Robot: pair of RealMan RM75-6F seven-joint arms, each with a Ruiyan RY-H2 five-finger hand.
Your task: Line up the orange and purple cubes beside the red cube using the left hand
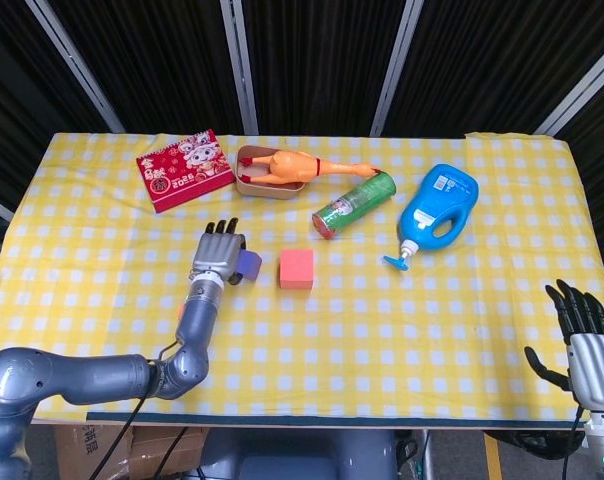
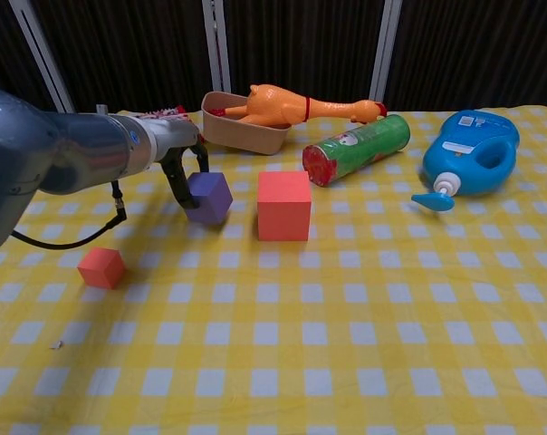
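Observation:
My left hand [image 1: 219, 255] [image 2: 185, 163] grips the purple cube [image 1: 248, 265] [image 2: 208, 197] from the left. The cube hangs slightly tilted just left of the larger red cube [image 1: 296, 268] [image 2: 283, 205], with a small gap between them. In the chest view the small orange cube [image 2: 101, 267] lies on the cloth nearer the front left; in the head view my left forearm hides it. My right hand [image 1: 583, 338] rests off the table's front right corner, fingers spread and holding nothing.
At the back stand a red booklet [image 1: 184, 168], a tan tray [image 1: 252, 186] with a rubber chicken [image 1: 302, 165], a lying green can [image 1: 354, 203] and a blue pump bottle [image 1: 437, 212]. Yellow checked cloth [image 2: 346, 344] covers the table.

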